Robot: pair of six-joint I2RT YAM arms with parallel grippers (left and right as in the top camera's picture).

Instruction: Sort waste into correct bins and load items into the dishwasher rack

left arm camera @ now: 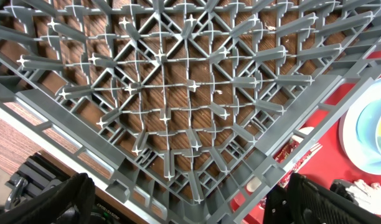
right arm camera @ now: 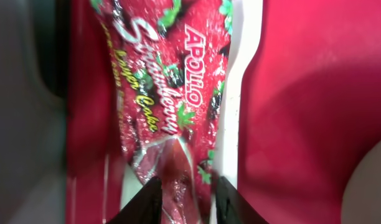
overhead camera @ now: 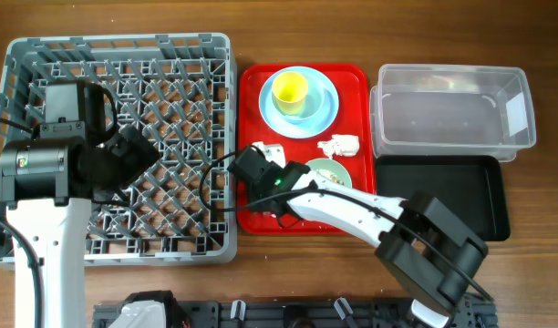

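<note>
Right gripper (right arm camera: 189,200) is pinching the red snack wrapper (right arm camera: 162,87) by its crimped end. The slick foil risks slipping free or dragging along the white plastic utensil (right arm camera: 235,106) touching it.

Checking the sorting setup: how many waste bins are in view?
2: the clear tub right of the red tray, and the black tray just in front of it.

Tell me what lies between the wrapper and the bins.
The green bowl and napkin on the red tray lie between the wrapper and the tub and black tray; lifting over them should clear.
</note>
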